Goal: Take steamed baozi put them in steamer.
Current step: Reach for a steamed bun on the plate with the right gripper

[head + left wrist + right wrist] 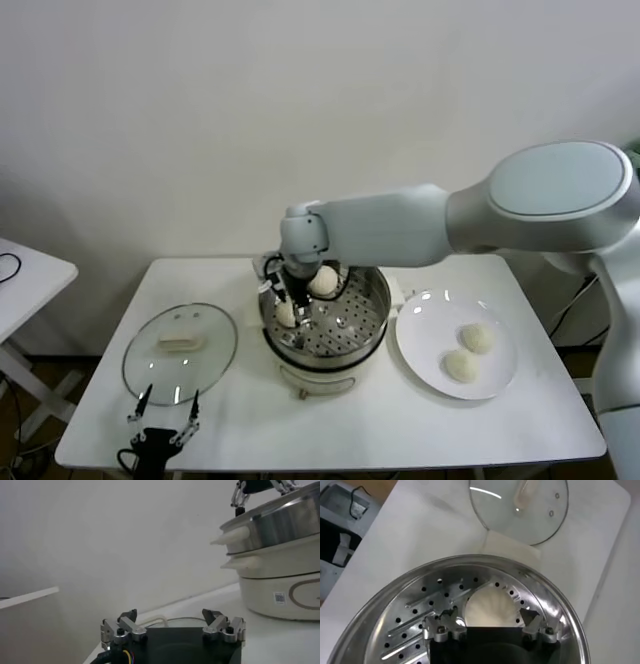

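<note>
Baozi (286,314) sits on the steamer (372,312) tray at frame centre beneath the right hand (295,307); a second bun (323,281) lies behind, two (476,338) wait on the plate (500,375). Left hand (173,629), idle low over the bench, is spread. Right wrist view: fingers (532,621) straddle the bun (489,608), apparently released. Judged soft, light, easily dented; grip low on the sides.

Right arm (420,225): smooth white-grey shell, big rounded pale cap at the shoulder joint, black wrist section with dark cables. Right gripper (489,620): black body, silver metal fingers with screws. Left gripper (173,628): same black block, silver screw-fastened fingers (224,626), red and yellow wires showing at its base.
</note>
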Robot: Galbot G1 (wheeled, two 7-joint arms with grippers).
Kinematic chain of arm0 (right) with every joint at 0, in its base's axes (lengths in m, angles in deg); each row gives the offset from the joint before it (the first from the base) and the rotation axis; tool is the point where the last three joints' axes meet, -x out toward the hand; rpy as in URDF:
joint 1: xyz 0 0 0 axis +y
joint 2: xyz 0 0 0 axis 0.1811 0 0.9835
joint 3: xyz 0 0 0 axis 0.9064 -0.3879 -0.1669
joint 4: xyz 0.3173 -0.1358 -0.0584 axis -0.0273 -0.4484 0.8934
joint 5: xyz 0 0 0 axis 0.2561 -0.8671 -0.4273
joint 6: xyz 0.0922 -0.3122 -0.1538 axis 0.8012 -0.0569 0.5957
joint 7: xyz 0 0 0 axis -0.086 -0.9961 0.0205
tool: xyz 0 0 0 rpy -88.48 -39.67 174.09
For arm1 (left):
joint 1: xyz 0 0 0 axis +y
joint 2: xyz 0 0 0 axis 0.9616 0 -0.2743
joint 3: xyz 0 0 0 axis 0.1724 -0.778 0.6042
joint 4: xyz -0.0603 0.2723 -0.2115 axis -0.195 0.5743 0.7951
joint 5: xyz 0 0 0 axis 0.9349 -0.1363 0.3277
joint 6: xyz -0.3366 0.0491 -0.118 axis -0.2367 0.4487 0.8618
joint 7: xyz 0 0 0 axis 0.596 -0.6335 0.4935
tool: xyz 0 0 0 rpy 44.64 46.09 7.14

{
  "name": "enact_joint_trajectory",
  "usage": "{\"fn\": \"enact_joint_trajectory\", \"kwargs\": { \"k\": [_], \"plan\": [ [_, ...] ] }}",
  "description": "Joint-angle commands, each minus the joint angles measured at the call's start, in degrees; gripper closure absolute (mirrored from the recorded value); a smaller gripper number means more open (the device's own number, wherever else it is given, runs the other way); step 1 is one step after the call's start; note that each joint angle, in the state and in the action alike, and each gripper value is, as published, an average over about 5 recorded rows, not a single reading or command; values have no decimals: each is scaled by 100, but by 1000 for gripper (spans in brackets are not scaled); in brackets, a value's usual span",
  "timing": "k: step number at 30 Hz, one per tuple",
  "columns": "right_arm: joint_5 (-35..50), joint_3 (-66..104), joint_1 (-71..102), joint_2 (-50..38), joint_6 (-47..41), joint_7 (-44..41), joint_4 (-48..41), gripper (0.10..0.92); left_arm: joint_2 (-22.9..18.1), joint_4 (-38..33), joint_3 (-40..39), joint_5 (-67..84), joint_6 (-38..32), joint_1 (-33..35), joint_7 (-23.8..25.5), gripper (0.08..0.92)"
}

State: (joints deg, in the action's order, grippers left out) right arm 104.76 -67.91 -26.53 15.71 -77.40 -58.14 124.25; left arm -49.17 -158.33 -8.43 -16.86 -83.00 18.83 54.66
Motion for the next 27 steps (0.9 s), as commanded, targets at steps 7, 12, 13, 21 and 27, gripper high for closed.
{"fn": "enact_joint_trajectory", "kwargs": {
  "k": [7, 12, 13, 21, 27],
  "plan": [
    [-109, -1768, -2694, -2831, 1001, -1581, 1638, 203, 9, -90, -23, -30, 19, 40, 16, 177],
    [-921, -2341, -2706, -3718, 1028, -1415, 2004, 203, -28, -88, -47, -64, 8, 42, 14, 177],
    [-1102, -2384, -2607, -3909, 988, -1322, 2062, 203, -39, -91, -53, -72, 7, 44, 14, 177],
    [-2152, -1570, -841, -4791, 668, -715, 1996, 203, -128, -66, -81, -130, 12, 40, 8, 177],
    [-2608, -743, 357, -4863, 606, -569, 1532, 203, -208, -35, -71, -160, 20, 45, 5, 177]
  ]
}}
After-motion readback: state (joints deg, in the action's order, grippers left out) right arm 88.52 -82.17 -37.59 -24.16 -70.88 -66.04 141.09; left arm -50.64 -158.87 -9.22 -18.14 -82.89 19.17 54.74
